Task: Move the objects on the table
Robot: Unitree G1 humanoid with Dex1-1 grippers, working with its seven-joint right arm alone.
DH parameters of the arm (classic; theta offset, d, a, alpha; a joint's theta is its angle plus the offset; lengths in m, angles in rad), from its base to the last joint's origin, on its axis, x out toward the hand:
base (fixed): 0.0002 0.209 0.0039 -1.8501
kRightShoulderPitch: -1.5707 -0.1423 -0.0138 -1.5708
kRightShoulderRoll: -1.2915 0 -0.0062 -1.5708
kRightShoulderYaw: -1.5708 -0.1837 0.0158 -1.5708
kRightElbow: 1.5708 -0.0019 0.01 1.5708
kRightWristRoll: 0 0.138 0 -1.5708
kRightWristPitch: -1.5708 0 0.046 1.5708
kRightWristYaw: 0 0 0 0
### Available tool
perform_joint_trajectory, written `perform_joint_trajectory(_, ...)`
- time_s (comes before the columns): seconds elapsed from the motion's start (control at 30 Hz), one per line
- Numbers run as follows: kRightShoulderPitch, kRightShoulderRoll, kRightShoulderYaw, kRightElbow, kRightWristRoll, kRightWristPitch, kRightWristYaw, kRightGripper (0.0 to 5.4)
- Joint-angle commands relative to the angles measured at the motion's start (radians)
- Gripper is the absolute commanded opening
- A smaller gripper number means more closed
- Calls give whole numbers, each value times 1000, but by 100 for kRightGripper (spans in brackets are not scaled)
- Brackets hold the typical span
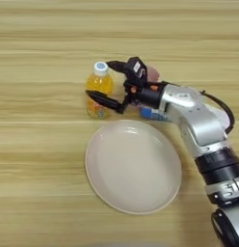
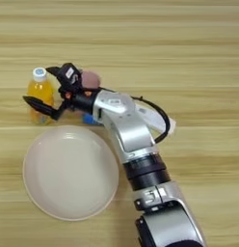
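A small orange juice bottle [image 1: 99, 86] with a white cap stands upright on the table [image 1: 39, 144], just beyond the plate's far left rim. My right gripper [image 1: 99, 78] is open and reaches in from the right. One black finger lies by the cap and the other crosses low in front of the bottle, so the bottle stands between them. A pink cup [image 2: 91, 78] peeks out behind the gripper's wrist. A small blue tube [image 1: 152, 114] lies under the wrist, mostly hidden. The white remote-like device [image 2: 158, 118] lies partly under the forearm.
A large round beige plate [image 1: 133, 169] lies in front of the bottle, its far rim close under the gripper. My silver forearm [image 2: 128, 130] crosses from the bottom right, along the plate's right side.
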Motion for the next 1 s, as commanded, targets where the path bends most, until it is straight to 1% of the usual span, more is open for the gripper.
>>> perform_joint_trajectory(0.03,-68,23,5,13,-43,-79,-63,537)
perform_joint_trajectory(0.27,-71,41,33,73,-100,-155,-87,537)
perform_joint_trajectory(0.33,-74,41,42,92,-130,-192,-106,537)
perform_joint_trajectory(0.47,-85,51,46,138,-162,-241,-131,537)
perform_joint_trajectory(0.57,-91,63,42,154,-165,-262,-137,497)
perform_joint_trajectory(0.67,-94,69,36,156,-162,-269,-137,465)
perform_joint_trajectory(0.77,-96,72,31,158,-159,-272,-137,413)
perform_joint_trajectory(0.87,-97,77,25,155,-155,-273,-137,376)
perform_joint_trajectory(0.93,-97,80,21,151,-151,-271,-137,360)
perform_joint_trajectory(1.0,-98,83,17,149,-149,-270,-136,356)
